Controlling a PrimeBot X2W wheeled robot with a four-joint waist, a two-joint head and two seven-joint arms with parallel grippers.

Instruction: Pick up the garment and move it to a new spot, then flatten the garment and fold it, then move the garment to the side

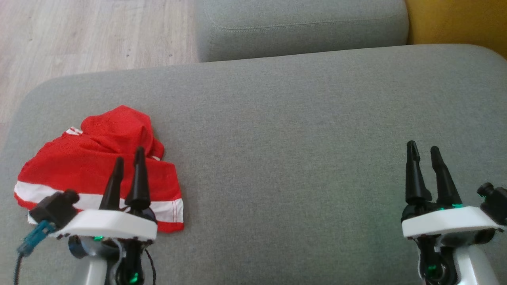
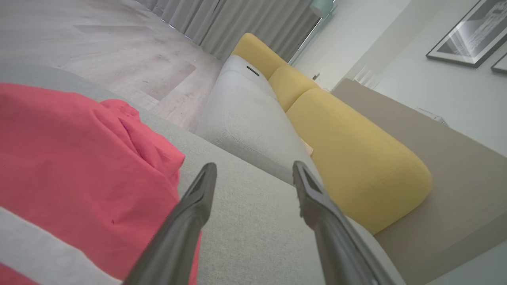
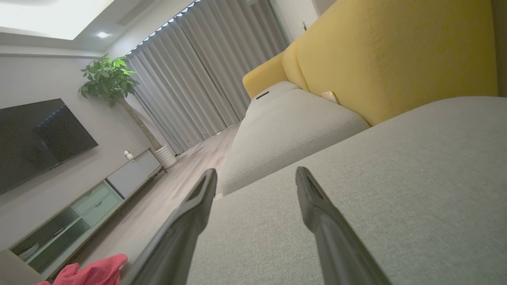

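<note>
A red garment with white stripes (image 1: 91, 166) lies crumpled at the left end of the grey sofa seat (image 1: 297, 158). My left gripper (image 1: 128, 154) hovers over the garment's near right part, open, nothing between its fingers. In the left wrist view the red garment (image 2: 71, 178) lies left of the left gripper (image 2: 253, 170), whose fingers are spread over bare cushion. My right gripper (image 1: 424, 148) stands open at the lower right over bare cushion, far from the garment. In the right wrist view the right gripper (image 3: 255, 174) is open, and a bit of red garment (image 3: 91, 271) shows at the bottom left.
A second grey cushion (image 1: 301, 27) lies beyond the seat, with a yellow backrest (image 1: 455, 21) at the top right. Wooden floor (image 1: 91, 35) lies past the seat's left edge. A TV (image 3: 35, 138), a cabinet (image 3: 79, 209), a plant (image 3: 107, 79) and curtains (image 3: 210, 71) stand across the room.
</note>
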